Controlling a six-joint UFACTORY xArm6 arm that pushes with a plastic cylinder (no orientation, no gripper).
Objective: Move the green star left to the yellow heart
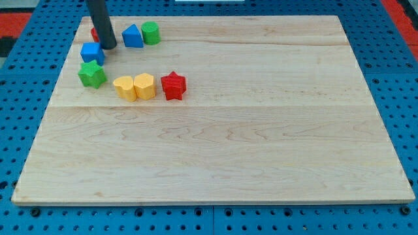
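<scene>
The tip (108,46), a bare rod holding nothing, was set at about 1 o'clock of the green star (92,74), beside the blue block (92,52), apparently so the star, lying at 9 o'clock of the yellow heart (145,86), could be reached.

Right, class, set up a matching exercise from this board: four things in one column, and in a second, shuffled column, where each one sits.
Column one:
1. green star
2. red star
3. green cylinder
4. my tip

Column two:
A. at the view's right end of the middle row, just right of the two yellow blocks
B. furthest to the view's right in the top cluster, next to the blue triangular block
C. just below the blue block near the view's left edge
D. up at the view's top left, just right of that blue block

Pairs: 1-C, 2-A, 3-B, 4-D
</scene>
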